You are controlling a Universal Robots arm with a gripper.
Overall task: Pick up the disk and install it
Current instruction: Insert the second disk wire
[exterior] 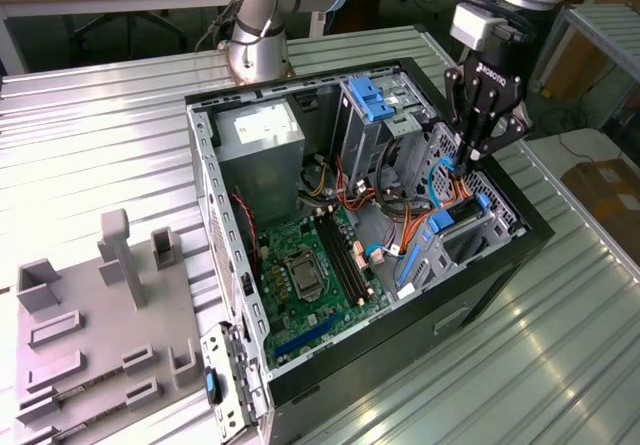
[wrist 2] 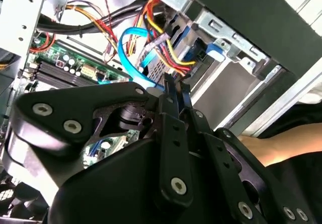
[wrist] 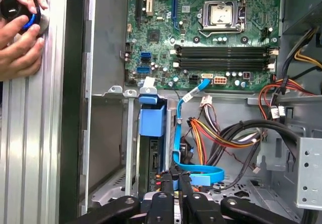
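Observation:
The disk [wrist: 151,159] stands on edge in the drive bay of the open computer case [exterior: 205,180], a blue plastic rail tab [wrist: 151,119] at its end; little of its body shows. In the exterior view the disk [exterior: 462,227] lies in the cage at the case's right end. My black gripper [exterior: 470,165] points down just over that cage. In both wrist views its fingertips [wrist: 174,176] are almost together at the disk's cabled end, on a blue data cable [wrist: 198,174] beside the orange-yellow power wires [wrist 2: 168,53]. The gripper [wrist 2: 173,85] is almost shut, with the blue data cable between the fingers.
A green motherboard [exterior: 310,265] fills the case floor, with a grey power-supply box [exterior: 262,140] and a blue bracket [exterior: 375,95] behind it. A person's hands [wrist: 20,30] hold a black and blue knob at the case's edge. A grey fixture plate [exterior: 95,325] lies on the ribbed metal table.

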